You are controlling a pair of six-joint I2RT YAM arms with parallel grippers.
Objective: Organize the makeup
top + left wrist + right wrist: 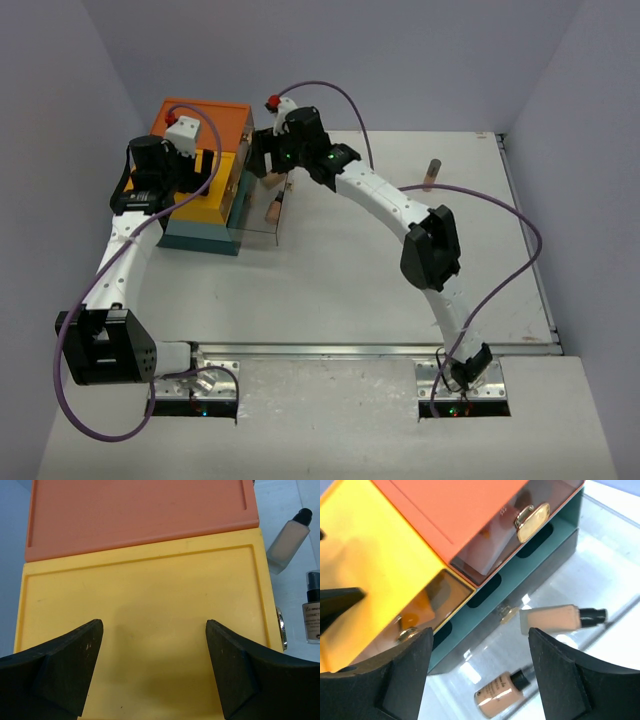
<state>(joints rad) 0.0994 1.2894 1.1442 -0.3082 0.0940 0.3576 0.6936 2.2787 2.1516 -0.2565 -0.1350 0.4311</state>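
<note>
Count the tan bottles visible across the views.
3. In the pulled-out clear drawer lie a pale bottle and a darker bottle; a third bottle stands alone on the table, far right. Closed drawers may hide more.

A drawer box [205, 190] stands near the far left corner of the white tabletop [330, 290]. Its orange unit [140, 515] sits side by side with the yellow unit [145, 625], both on a teal base [475, 622]. The orange unit's smoky drawer front carries a gold handle [532, 516]. A clear drawer [258, 226], seemingly the base's own, stands pulled out toward the tabletop's middle. Grey walls [400, 60] rise past the far and side edges.
</note>
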